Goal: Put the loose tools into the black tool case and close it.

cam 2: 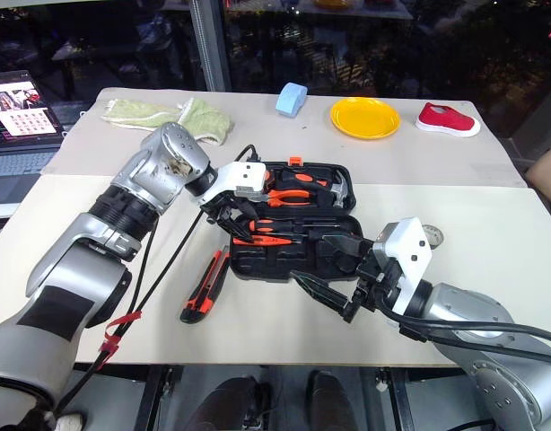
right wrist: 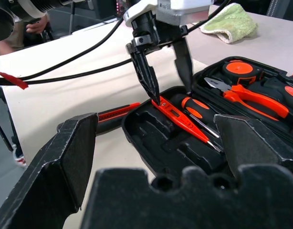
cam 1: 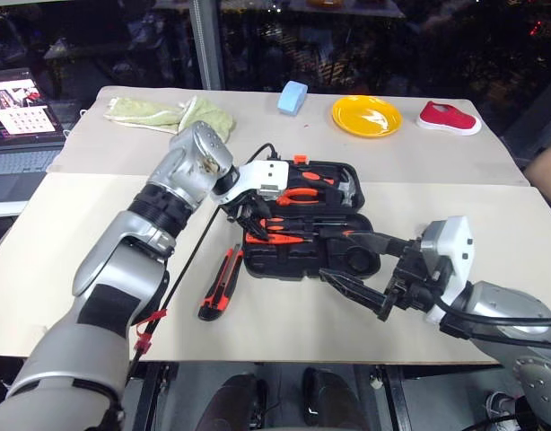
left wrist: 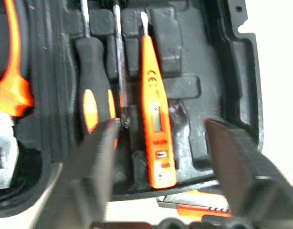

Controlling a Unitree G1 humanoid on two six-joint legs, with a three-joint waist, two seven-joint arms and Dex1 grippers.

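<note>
The black tool case [cam 1: 304, 220] lies open on the pale tabletop [cam 1: 96, 287], and the packing looks about half done: one black-and-orange-handled screwdriver [left wrist: 93, 98] and the slim orange tester screwdriver [left wrist: 154, 100] already lie side by side in their recesses, with a second bare shaft between them. The left hand [right wrist: 165, 71] hovers right over the tester, its two black fingers parted and holding nothing, one fingertip [right wrist: 151, 90] down at the tester's end, so I judge it is just letting go or nudging the tool into its seat. The right hand [cam 1: 370, 274] waits at the near edge of the case, spread wide and empty. The orange-and-black utility knife [cam 1: 220, 285] lies loose on the tabletop just beside the case's left side, so the next move would be for the left hand to lift clear, swing over to that knife and find it a free recess; the lid cannot be closed until then. Farther back on the tabletop are a green cloth [cam 1: 168, 115], a blue sponge [cam 1: 293, 96], a yellow plate [cam 1: 366, 116] and a red shoe [cam 1: 448, 118]. A laptop [cam 1: 20, 126] sits off to the left, and dark windows stand behind.
</note>
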